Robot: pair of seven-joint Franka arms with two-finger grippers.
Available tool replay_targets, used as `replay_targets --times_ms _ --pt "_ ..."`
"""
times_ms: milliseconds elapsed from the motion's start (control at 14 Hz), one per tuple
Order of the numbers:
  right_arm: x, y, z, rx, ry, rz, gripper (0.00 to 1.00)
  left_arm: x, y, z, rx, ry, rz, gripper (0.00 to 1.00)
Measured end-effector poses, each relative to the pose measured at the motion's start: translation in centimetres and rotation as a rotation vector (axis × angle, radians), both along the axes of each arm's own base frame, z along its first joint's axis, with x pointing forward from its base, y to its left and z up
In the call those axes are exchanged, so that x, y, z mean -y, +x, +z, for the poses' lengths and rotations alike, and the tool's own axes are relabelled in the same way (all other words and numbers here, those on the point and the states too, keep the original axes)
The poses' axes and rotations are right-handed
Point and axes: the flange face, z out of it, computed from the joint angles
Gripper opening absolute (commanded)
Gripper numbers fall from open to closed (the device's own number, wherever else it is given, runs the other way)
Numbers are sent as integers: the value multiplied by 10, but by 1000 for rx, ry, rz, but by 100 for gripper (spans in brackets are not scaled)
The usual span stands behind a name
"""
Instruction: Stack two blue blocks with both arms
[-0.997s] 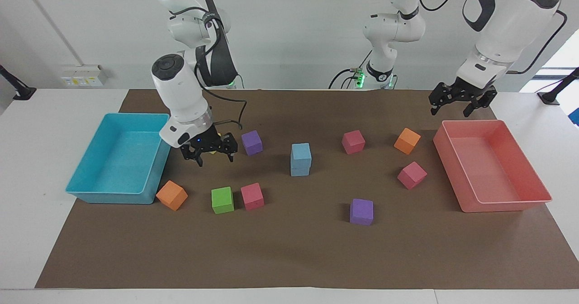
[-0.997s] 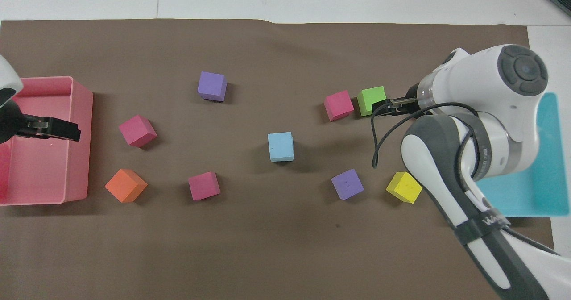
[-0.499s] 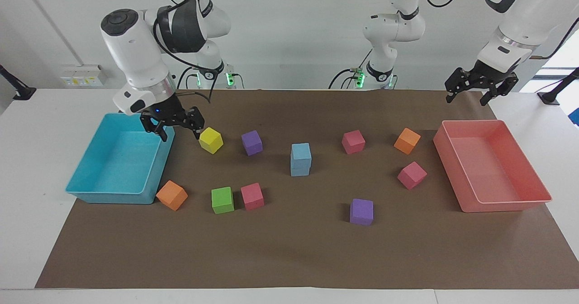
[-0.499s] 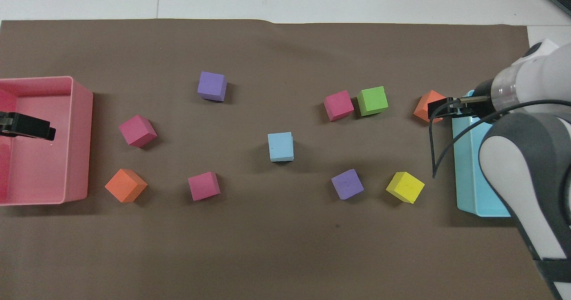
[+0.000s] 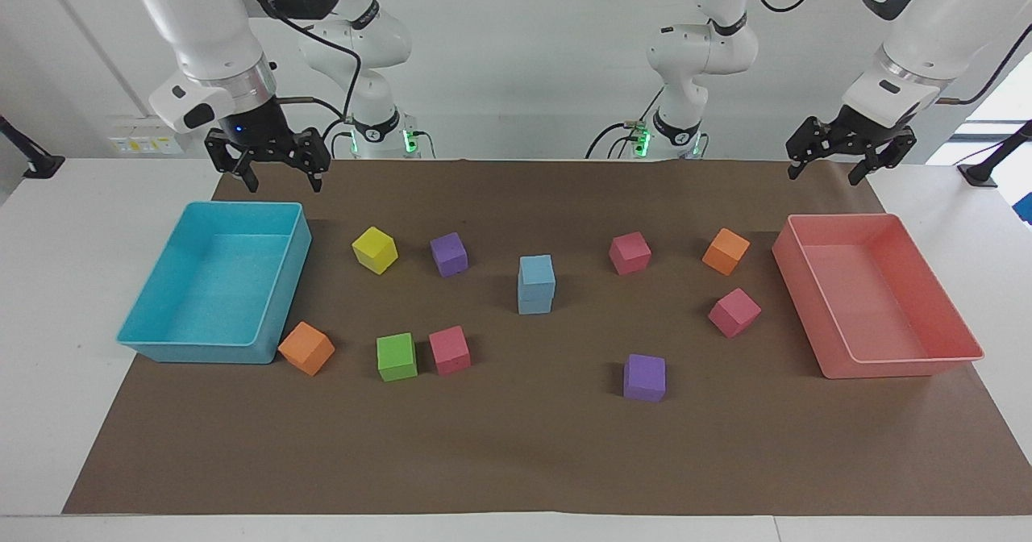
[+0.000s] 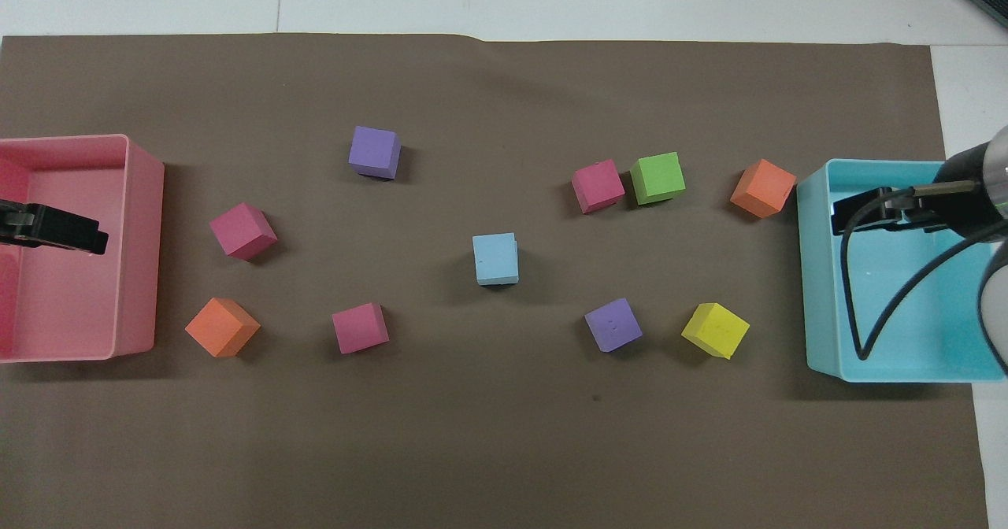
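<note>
The blue blocks (image 5: 536, 284) sit stacked mid-frame. Both grippers, right (image 5: 267, 157) at upper left and left (image 5: 846, 155) at upper right, hang wide and hold nothing. The job looks done; the arms can just rest.

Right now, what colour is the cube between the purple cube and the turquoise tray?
Yellow. The cube shows best in the facing view.
</note>
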Motion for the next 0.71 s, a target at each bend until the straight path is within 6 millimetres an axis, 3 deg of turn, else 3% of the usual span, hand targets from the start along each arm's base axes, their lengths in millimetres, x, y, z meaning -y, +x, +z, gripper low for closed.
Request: replay_targets --times_ms 285,712 --pt "4 -23 32 14 5 -2 100 0 5 -5 -7 3 0 100" --pt "14 -26 39 24 5 12 100 3 10 -11 -14 4 6 100"
